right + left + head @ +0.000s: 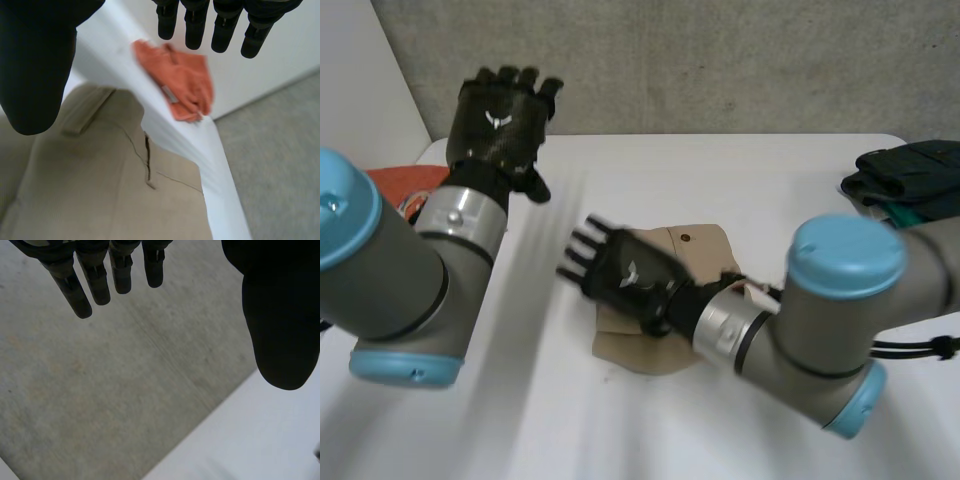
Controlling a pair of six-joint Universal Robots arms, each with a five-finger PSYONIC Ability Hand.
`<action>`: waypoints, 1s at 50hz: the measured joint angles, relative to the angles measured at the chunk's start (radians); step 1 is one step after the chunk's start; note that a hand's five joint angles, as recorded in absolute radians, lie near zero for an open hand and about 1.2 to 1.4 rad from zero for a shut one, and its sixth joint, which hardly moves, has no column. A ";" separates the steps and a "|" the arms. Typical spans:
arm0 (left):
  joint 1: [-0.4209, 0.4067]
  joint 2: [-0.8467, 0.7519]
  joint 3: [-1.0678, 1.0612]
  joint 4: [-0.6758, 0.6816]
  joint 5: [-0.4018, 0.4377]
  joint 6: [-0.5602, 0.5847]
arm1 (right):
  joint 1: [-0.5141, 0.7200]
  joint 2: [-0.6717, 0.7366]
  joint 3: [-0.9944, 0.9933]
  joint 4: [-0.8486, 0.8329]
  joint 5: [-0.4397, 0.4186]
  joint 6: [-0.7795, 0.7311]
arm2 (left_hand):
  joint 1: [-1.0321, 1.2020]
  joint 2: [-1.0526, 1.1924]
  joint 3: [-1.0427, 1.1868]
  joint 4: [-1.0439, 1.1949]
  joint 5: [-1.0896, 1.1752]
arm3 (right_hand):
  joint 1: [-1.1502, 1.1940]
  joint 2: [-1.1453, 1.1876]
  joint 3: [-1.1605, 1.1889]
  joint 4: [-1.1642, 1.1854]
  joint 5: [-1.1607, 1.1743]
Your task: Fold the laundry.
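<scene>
Fingers of left hand: straight, slightly spread, holding nothing; raised clear of table toward 11 o'clock. Fingers of right hand: likewise straight and empty, placed over 9 o'clock side of tan garment; not touching cloth. Tan garment lying folded near table centre. Orange cloth at 9 o'clock table edge, beside left arm; dark folded pile at 2 o'clock, near right elbow.

Risks, as judged:
- Top layer dragged open or rucked by flat fingers sweeping across, with nothing pinning the far side.
- Garment pushed along whole rather than creased.
- Orange cloth knocked off the edge by left arm.
- Dark pile nudged by right elbow.
</scene>
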 measured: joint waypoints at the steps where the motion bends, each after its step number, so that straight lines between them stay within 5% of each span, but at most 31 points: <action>1: -0.001 -0.005 0.020 0.000 0.001 -0.006 | -0.012 -0.025 0.002 0.001 0.008 0.098 | 0.000 0.000 0.000 0.000 0.000 | 0.000 0.000 0.000 0.000 0.000; 8: -0.043 -0.103 0.175 -0.019 0.025 -0.051 | -0.149 -0.169 0.021 0.040 0.151 0.612 | 0.000 0.000 0.000 0.000 0.000 | 0.000 0.000 0.000 0.000 0.000; 11: -0.086 -0.172 0.249 -0.050 0.048 -0.067 | -0.206 -0.198 0.013 0.098 0.237 0.662 | 0.000 0.000 0.000 0.000 0.000 | 0.000 0.000 0.000 0.000 0.000; 20: -0.200 -0.411 0.459 -0.288 0.047 -0.160 | -0.261 -0.096 -0.118 0.273 0.382 0.528 | 0.000 0.000 0.000 0.000 0.000 | 0.000 0.000 0.000 0.000 0.000; 33: -0.239 -0.539 0.471 -0.503 -0.178 -0.160 | -0.247 0.154 -0.276 0.434 0.298 0.541 | 0.000 0.000 0.000 0.000 0.000 | 0.000 0.000 0.000 0.000 0.000; 43: -0.238 -0.562 0.440 -0.603 -0.186 -0.095 | -0.247 0.219 -0.271 0.444 0.298 0.456 | -0.002 -0.003 0.000 0.000 0.000 | -0.019 -0.020 0.000 0.000 0.000; 50: -0.242 -0.477 0.443 -0.585 -0.182 -0.094 | -0.249 0.135 -0.218 0.404 0.315 0.381 | -0.017 -0.010 0.000 0.000 0.000 | -0.025 -0.020 0.000 0.000 0.000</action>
